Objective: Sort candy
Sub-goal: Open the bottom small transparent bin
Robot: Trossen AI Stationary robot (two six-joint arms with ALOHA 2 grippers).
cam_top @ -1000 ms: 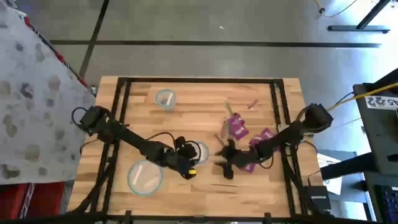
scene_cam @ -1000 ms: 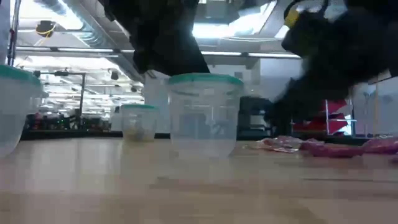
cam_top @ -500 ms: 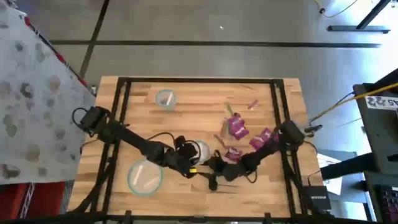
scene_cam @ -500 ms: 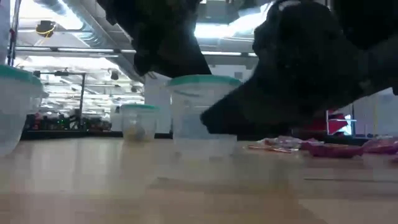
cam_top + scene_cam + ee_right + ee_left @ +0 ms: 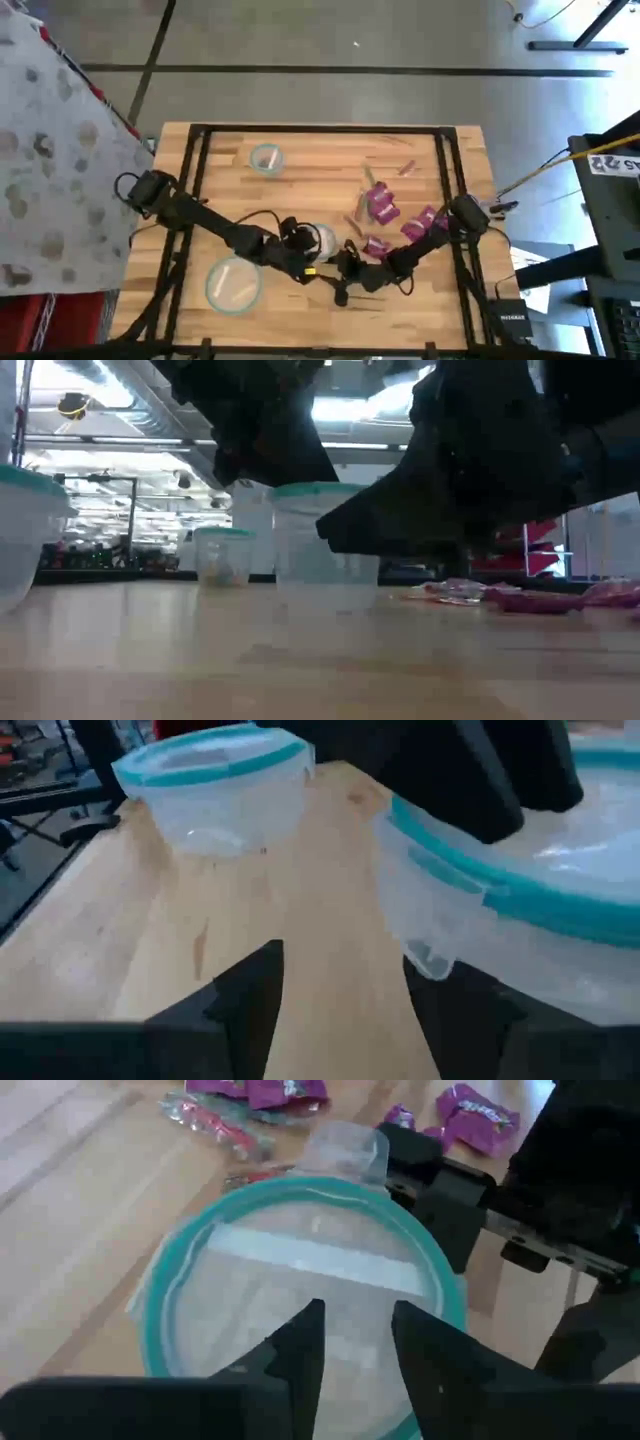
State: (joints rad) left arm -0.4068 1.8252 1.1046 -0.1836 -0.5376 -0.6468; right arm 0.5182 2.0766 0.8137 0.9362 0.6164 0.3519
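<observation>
Magenta candy packets (image 5: 380,205) and thin pink and reddish pieces (image 5: 215,1120) lie loose on the wooden table, right of centre. A clear bowl with a teal-rimmed lid (image 5: 322,238) stands at mid-table. My left gripper (image 5: 357,1330) hovers over that lid (image 5: 300,1270), fingers a little apart. My right gripper (image 5: 345,1000) is open and low at the bowl's right near side, close to the lid's tab (image 5: 430,960). My left gripper slants down over the lid of the middle bowl, with its fingertips (image 5: 312,1315) at the lid's near part. I cannot tell whether they touch the lid. The bowl stands upright on the table.
A small lidded bowl (image 5: 265,158) stands at the far left of centre. A larger one (image 5: 233,283) stands near the front left. The black frame rails (image 5: 195,180) run along the table's sides. Bare wood lies along the front edge.
My right gripper has swung toward the table's left and near edge, tipping more level, until it stands beside the middle bowl. The bowl and the candy have stayed where they were.
</observation>
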